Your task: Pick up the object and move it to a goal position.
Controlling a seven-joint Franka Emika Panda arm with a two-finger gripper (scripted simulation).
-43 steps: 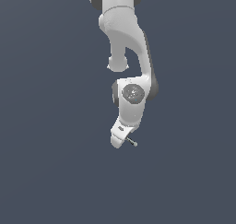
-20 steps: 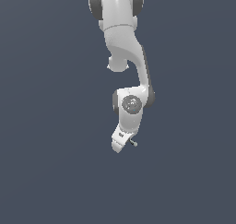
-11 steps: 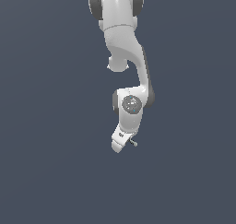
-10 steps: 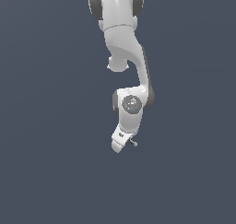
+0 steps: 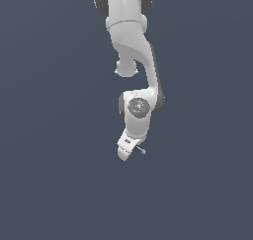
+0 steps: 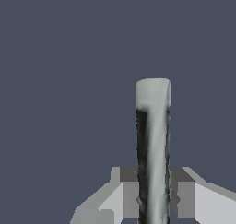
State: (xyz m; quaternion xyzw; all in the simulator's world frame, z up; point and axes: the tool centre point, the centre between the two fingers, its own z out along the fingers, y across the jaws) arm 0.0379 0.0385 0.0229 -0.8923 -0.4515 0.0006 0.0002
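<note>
A white robot arm reaches down from the top of the exterior view against a plain dark grey-blue background. At its lower end the pincer points downward and tilts toward the exterior view's left. A tiny thin stick juts out from the pincer toward the exterior view's right. In this view it is only a small grey sliver, too small to show its colouring or how it is held.

The wrist view fills in that detail. The stick runs straight out from between the two grey fingers, which press against its sides, so the pincer is pinching the stick. The stick is pale grey-white at its far end, with a dark streak along one side. Holding it squarely between the pads likely keeps it from slipping while it is carried. No goal marker shows in either view, and no counter can be told apart from the flat background.
</note>
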